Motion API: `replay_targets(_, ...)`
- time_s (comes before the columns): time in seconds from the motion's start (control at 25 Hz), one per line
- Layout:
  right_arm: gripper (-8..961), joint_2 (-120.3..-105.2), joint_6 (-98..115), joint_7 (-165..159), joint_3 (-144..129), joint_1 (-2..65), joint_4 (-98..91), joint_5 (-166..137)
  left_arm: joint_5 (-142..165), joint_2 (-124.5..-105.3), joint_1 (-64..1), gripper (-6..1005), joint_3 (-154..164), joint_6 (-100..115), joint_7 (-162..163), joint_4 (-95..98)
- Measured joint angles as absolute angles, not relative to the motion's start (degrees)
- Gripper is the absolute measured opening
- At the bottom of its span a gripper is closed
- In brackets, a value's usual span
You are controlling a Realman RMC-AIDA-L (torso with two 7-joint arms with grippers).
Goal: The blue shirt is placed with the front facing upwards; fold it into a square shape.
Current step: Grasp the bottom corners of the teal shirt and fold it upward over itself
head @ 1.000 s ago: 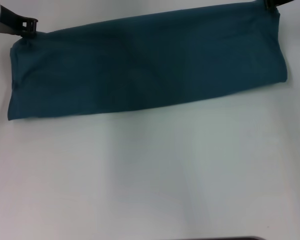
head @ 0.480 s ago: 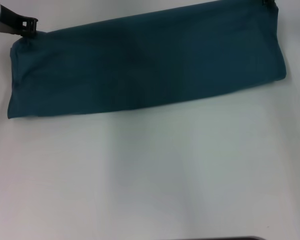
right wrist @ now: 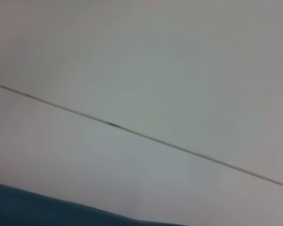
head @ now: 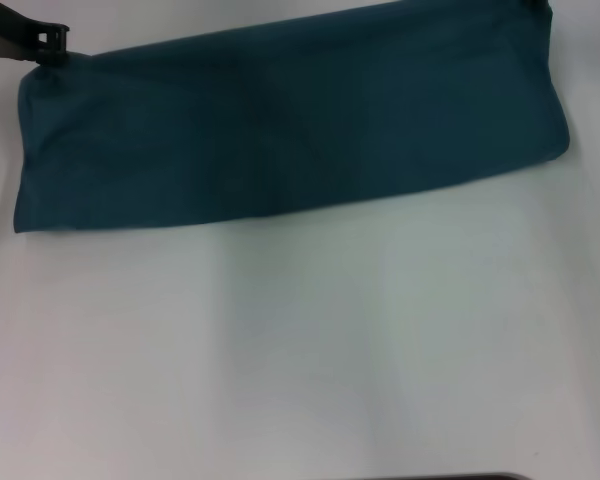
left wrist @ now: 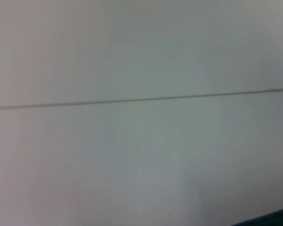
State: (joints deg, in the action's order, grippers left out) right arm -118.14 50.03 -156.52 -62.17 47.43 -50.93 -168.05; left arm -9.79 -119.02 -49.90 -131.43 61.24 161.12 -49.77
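Left end effector [head: 48, 42] sits at the 10 o'clock corner of the blue shirt [head: 290, 125], slightly higher than a second ago; it is nearly closed, pinching the cloth. Right end effector has almost left view. Shirt lies as a long band across the counter [head: 310, 360], far side; crosswise folds remain.

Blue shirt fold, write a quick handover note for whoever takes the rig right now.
Left gripper: at the far left corner of the dark teal-blue cotton shirt. Right gripper: almost out of the head view at the far right corner.
Shirt: folded into a long band across the far side of the white table, plain side up.
Done: lengthwise folding.
Left: fold the band's ends inward to make a square.
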Motion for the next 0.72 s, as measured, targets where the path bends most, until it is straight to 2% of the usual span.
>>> replay_targets(0.2, 60, -117.56, 49.9, -156.3, -63.5, 47.9, -50.4, -168.0, -9.6, -119.02, -49.5, 68, -132.2, 61.5, 162.5, -50.8)
replay_targets(0.36, 141, -117.05, 49.9, -156.6, -63.7, 48.4, -48.7, -168.0, -10.1, -119.28, -49.1, 71, -132.4, 59.7, 162.0, -51.3)
replay_targets(0.44, 182, -116.86, 49.8, -156.7, -63.5, 48.4, -48.4, -168.0, -10.1, -119.16, -49.1, 250, -132.5, 59.2, 162.0, -51.3)
replay_targets(0.64, 283, -116.52, 49.9, -156.8, -63.0, 48.2, -48.4, -168.0, -10.1, -118.86, -49.1, 443, -132.5, 58.6, 162.4, -51.4)
replay_targets(0.72, 485, -116.29, 49.9, -156.9, -62.5, 48.2, -48.4, -168.0, -10.1, -118.82, -49.1, 503, -132.5, 58.6, 162.4, -51.5)
